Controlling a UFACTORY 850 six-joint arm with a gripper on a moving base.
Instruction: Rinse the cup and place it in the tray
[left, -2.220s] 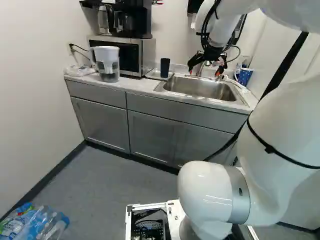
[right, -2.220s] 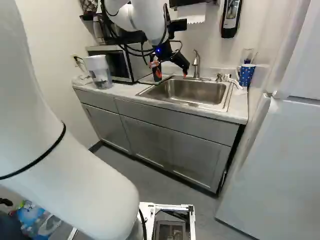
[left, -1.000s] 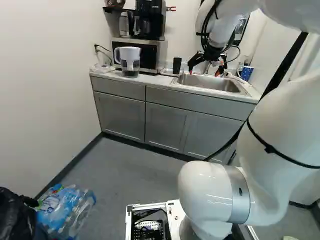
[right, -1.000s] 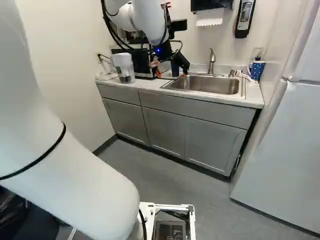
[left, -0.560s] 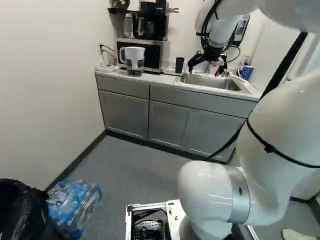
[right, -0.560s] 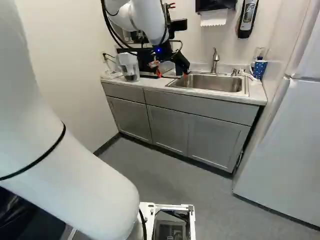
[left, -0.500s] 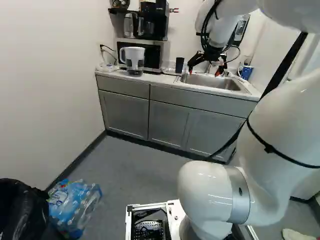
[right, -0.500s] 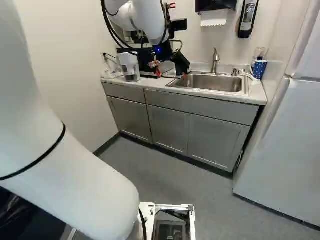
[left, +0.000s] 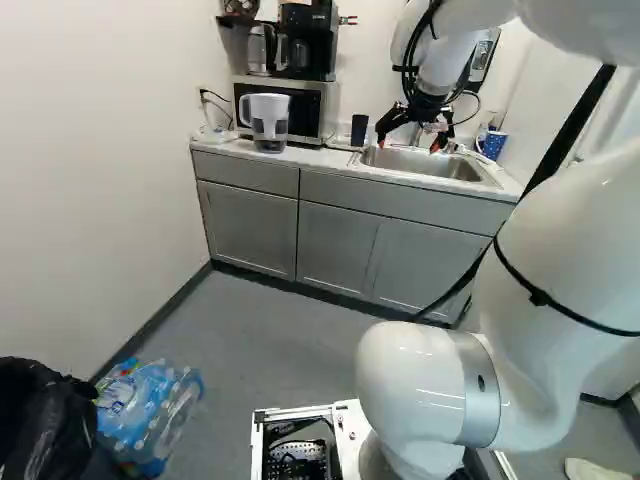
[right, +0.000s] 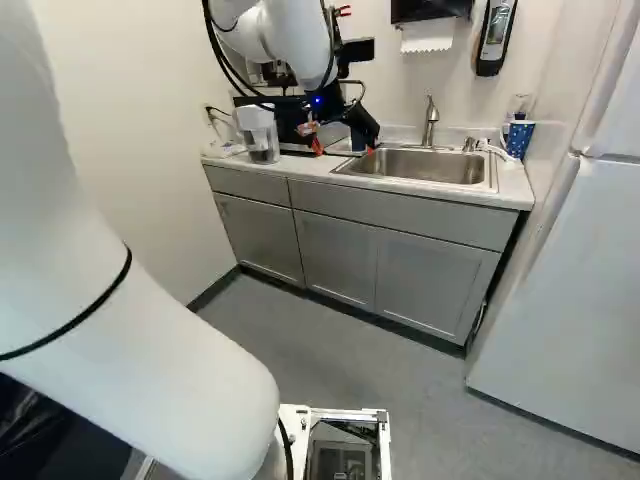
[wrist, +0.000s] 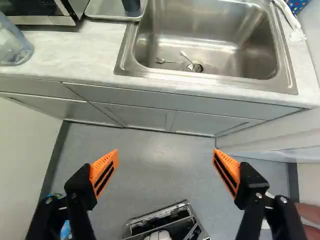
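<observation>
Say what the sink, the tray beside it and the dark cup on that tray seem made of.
Sink: likely brushed stainless steel, grey with soft, streaky glare. Tray: probably dull metal, grey with faint sheen. Dark cup: opaque, low-gloss, perhaps plastic; coated metal possible.

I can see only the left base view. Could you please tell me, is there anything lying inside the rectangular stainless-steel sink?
Observer: Yes. In the wrist view, two small, thin metal utensils lie on the bottom of the sink, at the round metal drain.

Operator: Thank you. In my view the black gripper with orange pads seems to be over the sink. Is this correct?

Observer: No. Looking along the gripper, the wrist view shows grey floor between its open fingers; the sink lies farther ahead, beyond the grey cabinet doors.
</observation>
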